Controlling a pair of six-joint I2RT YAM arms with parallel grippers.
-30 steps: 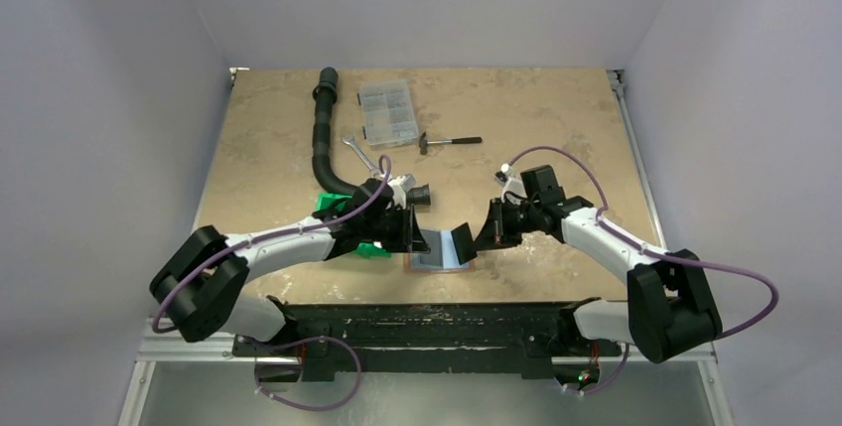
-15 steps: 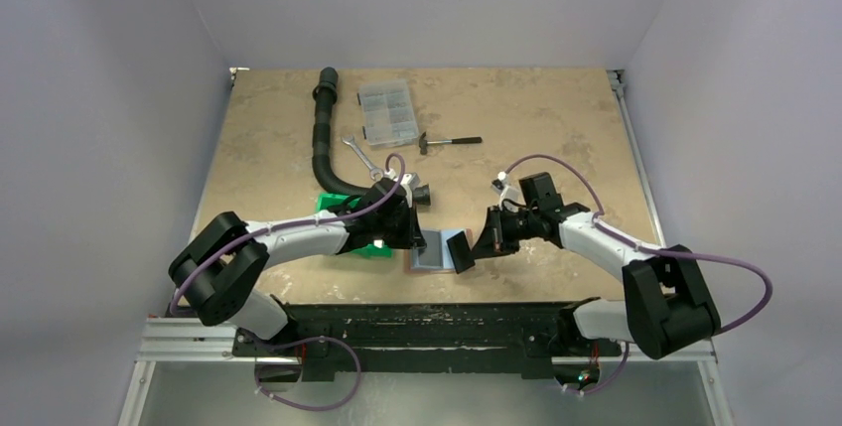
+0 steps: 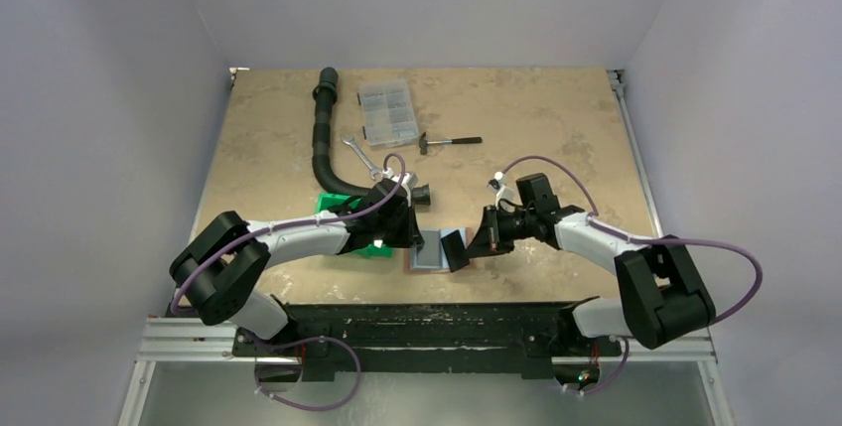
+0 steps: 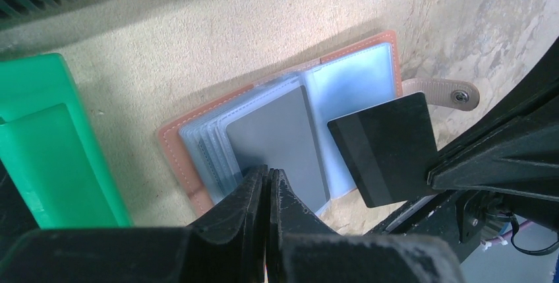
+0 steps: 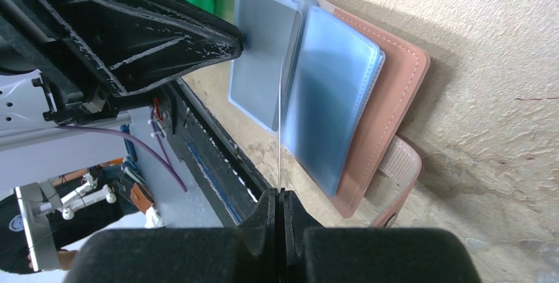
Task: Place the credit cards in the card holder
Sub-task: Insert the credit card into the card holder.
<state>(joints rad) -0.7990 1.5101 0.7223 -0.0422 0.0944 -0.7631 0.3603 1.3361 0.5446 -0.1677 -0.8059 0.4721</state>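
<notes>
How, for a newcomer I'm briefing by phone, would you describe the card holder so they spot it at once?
Look at the tan table, middle of its near edge. Just right of the green bin lies the card holder, spread open. It is the only flat reddish-brown folder there, with grey-blue plastic pockets inside and a small snap strap.
</notes>
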